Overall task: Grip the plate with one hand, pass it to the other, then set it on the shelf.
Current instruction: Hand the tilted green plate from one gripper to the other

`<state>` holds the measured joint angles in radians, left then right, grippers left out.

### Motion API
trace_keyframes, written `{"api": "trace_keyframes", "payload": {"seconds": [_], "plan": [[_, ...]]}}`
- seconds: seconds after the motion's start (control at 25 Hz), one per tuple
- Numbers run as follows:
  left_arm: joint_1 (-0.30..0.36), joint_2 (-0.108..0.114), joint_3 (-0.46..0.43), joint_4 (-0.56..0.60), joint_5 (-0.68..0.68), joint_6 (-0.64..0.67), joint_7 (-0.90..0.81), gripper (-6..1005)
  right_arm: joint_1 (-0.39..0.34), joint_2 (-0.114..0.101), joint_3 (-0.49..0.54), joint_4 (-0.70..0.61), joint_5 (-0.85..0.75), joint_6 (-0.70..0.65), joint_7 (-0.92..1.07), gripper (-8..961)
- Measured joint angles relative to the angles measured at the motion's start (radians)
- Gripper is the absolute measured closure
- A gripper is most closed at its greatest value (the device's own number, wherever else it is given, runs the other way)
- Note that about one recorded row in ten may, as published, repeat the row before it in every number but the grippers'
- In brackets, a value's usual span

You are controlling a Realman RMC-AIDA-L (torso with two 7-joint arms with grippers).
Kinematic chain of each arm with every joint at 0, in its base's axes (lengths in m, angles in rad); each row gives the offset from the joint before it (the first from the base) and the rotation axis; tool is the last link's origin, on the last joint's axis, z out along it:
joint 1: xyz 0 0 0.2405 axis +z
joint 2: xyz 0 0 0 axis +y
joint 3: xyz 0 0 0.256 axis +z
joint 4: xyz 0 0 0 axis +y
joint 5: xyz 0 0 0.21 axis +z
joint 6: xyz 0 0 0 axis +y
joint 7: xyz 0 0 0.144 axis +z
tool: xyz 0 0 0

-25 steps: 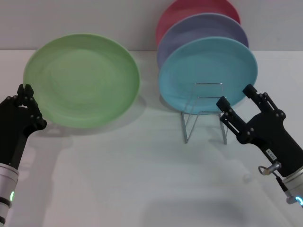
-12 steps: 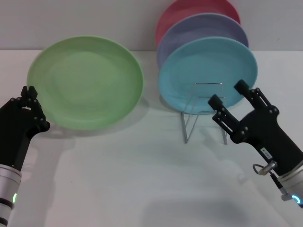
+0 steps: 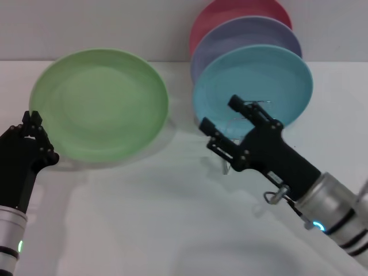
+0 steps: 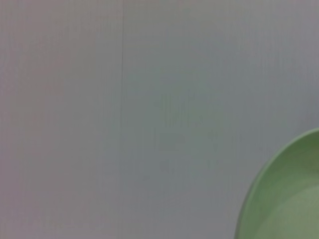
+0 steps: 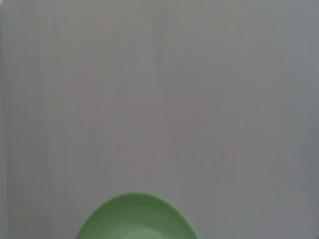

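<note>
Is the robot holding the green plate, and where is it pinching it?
Yes. The left gripper is shut on the green plate at its near left rim. The right gripper is open and holds nothing.

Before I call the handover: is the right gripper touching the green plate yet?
Apart. The head view shows white table between the right gripper, fingers open, and the green plate. The left gripper is at the plate's opposite rim.

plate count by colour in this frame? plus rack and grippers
Green plate: 1
Turquoise plate: 1
Lavender plate: 1
Pink-red plate: 1
Wire rack: 1
Grippers: 2, left gripper at the green plate's rim, right gripper open before the rack
Total: 7
</note>
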<state>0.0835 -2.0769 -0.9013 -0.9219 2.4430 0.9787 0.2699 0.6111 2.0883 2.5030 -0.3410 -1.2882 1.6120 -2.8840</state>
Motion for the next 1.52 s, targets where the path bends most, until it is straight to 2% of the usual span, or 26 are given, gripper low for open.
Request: {"api": "trace_keyframes", "payload": {"seconds": [0.04, 0.24, 0.56, 0.72, 1.08, 1.52], "plan": [[-0.001, 0.000, 0.018, 0.001, -0.019, 0.017, 0.015, 969, 0.024, 0.000, 0.004, -0.009, -0.002, -0.035, 0.000, 173], [-0.001, -0.001, 0.073, -0.004, -0.106, 0.049, 0.102, 970, 0.056, 0.000, 0.047, -0.016, -0.042, -0.099, 0.000, 173], [-0.029, -0.002, 0.165, -0.004, -0.270, 0.120, 0.222, 970, 0.069, -0.002, 0.289, -0.012, -0.284, -0.220, 0.000, 174], [-0.036, -0.002, 0.219, -0.005, -0.341, 0.182, 0.266, 970, 0.074, -0.003, 0.367, -0.007, -0.362, -0.276, 0.000, 174], [-0.040, -0.002, 0.279, 0.012, -0.417, 0.235, 0.291, 970, 0.108, -0.005, 0.375, -0.004, -0.371, -0.348, 0.000, 174], [-0.087, -0.003, 0.394, 0.007, -0.568, 0.310, 0.415, 969, 0.142, -0.005, 0.377, 0.002, -0.358, -0.404, 0.000, 173]]}}
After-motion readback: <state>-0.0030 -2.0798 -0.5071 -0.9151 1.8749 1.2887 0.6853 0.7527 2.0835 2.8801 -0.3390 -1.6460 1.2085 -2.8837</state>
